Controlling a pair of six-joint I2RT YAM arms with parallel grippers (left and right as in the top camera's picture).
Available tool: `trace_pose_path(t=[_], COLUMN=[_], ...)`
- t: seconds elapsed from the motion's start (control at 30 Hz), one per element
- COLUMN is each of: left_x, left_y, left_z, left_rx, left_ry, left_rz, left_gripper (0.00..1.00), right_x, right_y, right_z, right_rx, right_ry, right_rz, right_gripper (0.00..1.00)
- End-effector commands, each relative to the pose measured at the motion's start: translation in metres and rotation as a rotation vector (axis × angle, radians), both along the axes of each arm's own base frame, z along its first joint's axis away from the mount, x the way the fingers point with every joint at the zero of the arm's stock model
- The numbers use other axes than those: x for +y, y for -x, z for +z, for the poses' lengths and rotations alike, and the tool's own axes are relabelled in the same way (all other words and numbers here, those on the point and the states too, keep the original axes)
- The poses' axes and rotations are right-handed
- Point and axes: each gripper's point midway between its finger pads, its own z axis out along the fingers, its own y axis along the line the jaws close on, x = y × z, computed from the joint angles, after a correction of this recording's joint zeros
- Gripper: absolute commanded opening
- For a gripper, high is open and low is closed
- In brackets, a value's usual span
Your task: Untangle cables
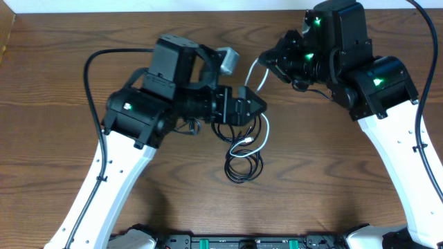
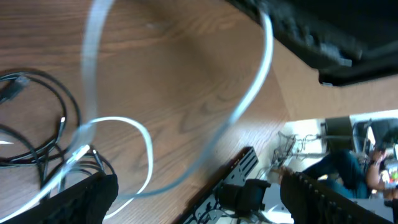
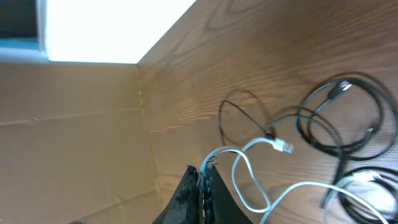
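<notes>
The cables lie tangled at the table's middle. Several black cables coil in loops there, also seen in the left wrist view and the right wrist view. A white cable rises out of the heap to my right gripper, which is shut on it. Below the fingers the white cable loops, and its plug end lies on the wood. My left gripper hovers over the heap with its jaws wide open. A blurred white cable arcs in front of it, untouched.
A cardboard wall stands along the table's left side. The left arm's thick black wire arcs over the wood at left. A black rail runs along the front edge.
</notes>
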Motion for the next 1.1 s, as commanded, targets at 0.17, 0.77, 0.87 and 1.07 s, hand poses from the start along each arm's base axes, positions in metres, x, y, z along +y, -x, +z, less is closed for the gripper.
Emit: trace_pose_path(t=[0.17, 0.77, 0.87, 1.07], left_x=[0.002, -0.023, -0.02, -0.018], left_y=[-0.013, 0.0, -0.007, -0.012], left_z=[-0.007, 0.012, 0.009, 0.009], left_rx=[-0.103, -0.208, -0.227, -0.242], left_ry=[-0.101, -0.011, -0.043, -0.056], left_rz=[0.042, -0.111, -0.077, -0.058], left_gripper=[0.86, 0.66, 0.58, 0.52], right_x=[0.001, 0.001, 0.003, 0.004], right_y=[0.008, 0.014, 0.016, 0.02], right_z=[-0.006, -0.011, -0.012, -0.015], right_rx=[0.101, 0.128, 0.132, 0.149], right_ry=[-0.034, -0.021, -0.019, -0.009], right_rz=[-0.046, -0.041, -0.033, -0.029], right_gripper=[0.01, 0.02, 0.01, 0.01])
